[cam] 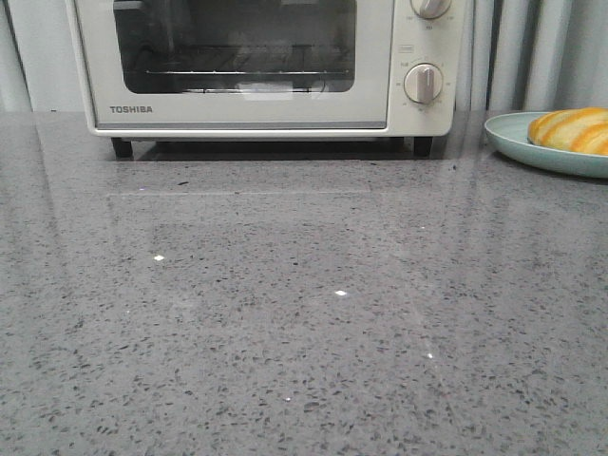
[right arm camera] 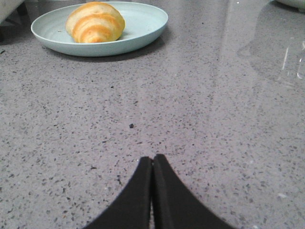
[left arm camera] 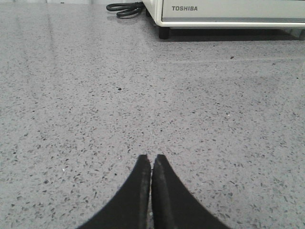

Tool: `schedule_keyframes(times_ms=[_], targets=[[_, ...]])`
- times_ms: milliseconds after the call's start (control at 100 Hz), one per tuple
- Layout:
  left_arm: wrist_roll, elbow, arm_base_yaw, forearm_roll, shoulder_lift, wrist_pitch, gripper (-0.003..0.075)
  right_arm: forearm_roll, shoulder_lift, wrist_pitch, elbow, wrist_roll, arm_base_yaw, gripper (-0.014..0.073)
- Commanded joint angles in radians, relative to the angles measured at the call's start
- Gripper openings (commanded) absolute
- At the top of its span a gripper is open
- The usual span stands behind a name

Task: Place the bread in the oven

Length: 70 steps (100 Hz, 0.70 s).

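Bread: the bread (right arm camera: 95,22) lies on a pale blue-green plate (right arm camera: 143,24), golden-orange with cream stripes; in the front view it (cam: 572,129) shows at the far right, cut by the frame edge.
Plate: the plate (cam: 518,138) rests on the grey speckled bench (cam: 285,313), to the right of the oven and apart from it.
Oven: the oven (cam: 256,114) stands at the far side of the bench, door up and shut, a wire rack visible through the glass, two round knobs on its right panel, black feet on the bench.
Right pincer: the right pincer (right arm camera: 152,160) has its two black tips pressed together, holding nothing, low over the bench; the bread sits well beyond it, with bare bench between.
Left pincer: the left pincer (left arm camera: 152,159) is likewise closed tip to tip and empty; the oven's lower left corner (left arm camera: 228,12) is far ahead of it.
Cable: a black coiled cable (left arm camera: 125,8) lies on the bench just left of the oven.
Open room: the broad near and middle stretch of bench in front of the oven is bare; neither pincer shows in the front view.
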State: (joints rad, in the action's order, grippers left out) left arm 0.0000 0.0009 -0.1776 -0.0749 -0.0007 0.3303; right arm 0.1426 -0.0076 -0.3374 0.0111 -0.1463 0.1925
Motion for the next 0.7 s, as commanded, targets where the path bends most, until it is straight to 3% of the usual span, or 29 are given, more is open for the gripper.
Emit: schedule_keyframes(times_ms=[0,530,690], targets=[[0.000,0.022,0.002,-0.004,-0.028,-0.070,-0.0021,0.000,-0.020,0.025,0.023,0.005,0.001,-0.0049],[0.000,0.022,0.002,-0.004,-0.028,-0.070,-0.0021,0.000,-0.020,0.025,0.023,0.005,0.001,-0.0049],[0.000,0.022,0.002,-0.004,-0.028,-0.070,-0.0021,0.073,-0.020,0.032,0.023,0.005,0.001,-0.0049]])
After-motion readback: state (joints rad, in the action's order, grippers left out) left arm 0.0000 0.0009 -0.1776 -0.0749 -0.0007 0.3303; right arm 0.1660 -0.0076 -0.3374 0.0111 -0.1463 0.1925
